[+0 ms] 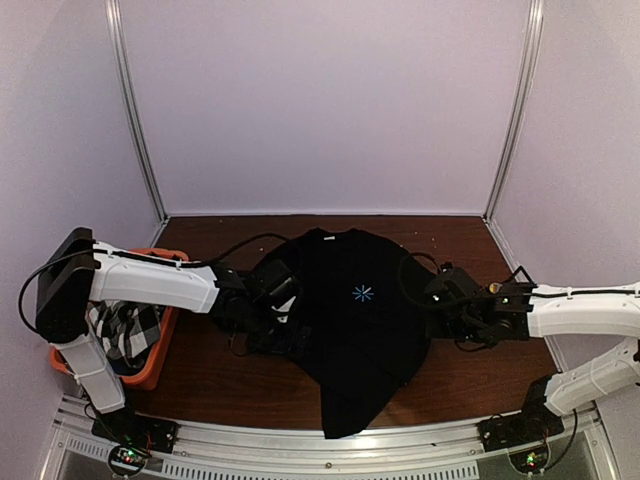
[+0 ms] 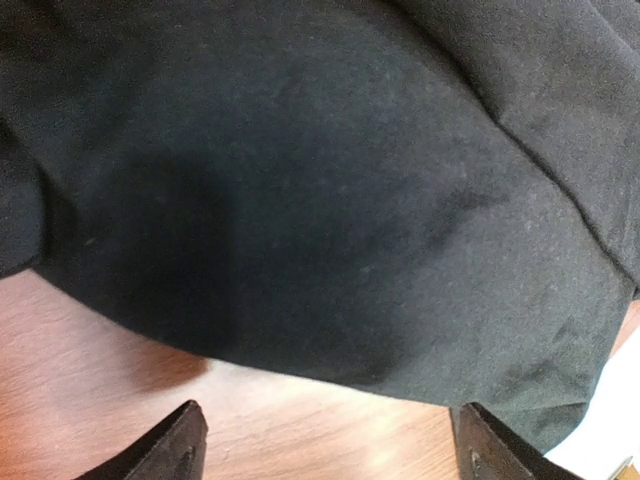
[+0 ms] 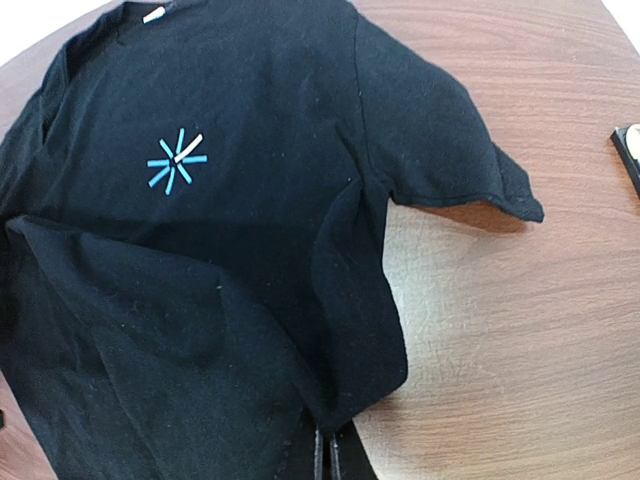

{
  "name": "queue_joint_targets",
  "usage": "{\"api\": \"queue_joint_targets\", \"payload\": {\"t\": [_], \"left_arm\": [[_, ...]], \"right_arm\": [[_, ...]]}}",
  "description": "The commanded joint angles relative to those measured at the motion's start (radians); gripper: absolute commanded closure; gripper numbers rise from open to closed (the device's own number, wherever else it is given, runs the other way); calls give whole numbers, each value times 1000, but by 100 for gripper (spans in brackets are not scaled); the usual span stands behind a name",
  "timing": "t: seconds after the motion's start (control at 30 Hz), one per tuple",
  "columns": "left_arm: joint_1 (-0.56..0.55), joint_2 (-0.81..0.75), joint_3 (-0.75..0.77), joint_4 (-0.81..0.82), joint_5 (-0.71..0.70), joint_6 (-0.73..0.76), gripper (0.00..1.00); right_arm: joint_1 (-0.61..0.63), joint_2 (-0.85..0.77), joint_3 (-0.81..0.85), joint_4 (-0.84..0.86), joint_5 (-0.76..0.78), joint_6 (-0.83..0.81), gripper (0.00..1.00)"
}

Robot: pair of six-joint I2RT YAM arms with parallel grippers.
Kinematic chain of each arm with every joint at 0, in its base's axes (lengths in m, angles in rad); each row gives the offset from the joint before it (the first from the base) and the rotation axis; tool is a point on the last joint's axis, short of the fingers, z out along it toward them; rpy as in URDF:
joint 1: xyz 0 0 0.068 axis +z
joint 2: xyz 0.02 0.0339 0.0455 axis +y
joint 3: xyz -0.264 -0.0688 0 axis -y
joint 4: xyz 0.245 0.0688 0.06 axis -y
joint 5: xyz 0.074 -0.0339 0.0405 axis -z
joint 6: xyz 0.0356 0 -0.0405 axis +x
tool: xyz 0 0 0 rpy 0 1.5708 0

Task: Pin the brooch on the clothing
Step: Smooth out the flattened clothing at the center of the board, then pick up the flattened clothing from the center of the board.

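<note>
The black T-shirt [image 1: 350,330] lies spread on the wooden table, its light-blue starburst print [image 1: 362,293] facing up. It also shows in the right wrist view [image 3: 250,230], with the print [image 3: 177,160] at upper left. My right gripper [image 3: 330,462] is at the shirt's right edge, shut with a fold of the fabric pinched at its tips; it also shows in the top view [image 1: 440,297]. My left gripper [image 2: 335,450] is open and empty, low over the table, at the shirt's left edge [image 2: 330,200]. I cannot make out a brooch.
An orange basket [image 1: 160,355] holding a black-and-white checked cloth [image 1: 125,335] stands at the left by the left arm. A small dark object [image 3: 628,150] lies on the table at the right edge of the right wrist view. Walls enclose the back and sides.
</note>
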Motion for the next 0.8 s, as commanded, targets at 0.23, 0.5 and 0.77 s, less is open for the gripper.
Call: {"api": "queue_joint_targets", "payload": {"t": [0.23, 0.5, 0.77], "left_arm": [[1, 128, 42, 64, 41, -4, 34], [6, 163, 63, 51, -8, 5, 100], [16, 19, 158, -52, -189, 68, 100]], "right_arm": [[-17, -49, -14, 18, 28, -8, 100], [-18, -38, -27, 46, 6, -15, 100], [-19, -61, 21, 12, 38, -98, 100]]}}
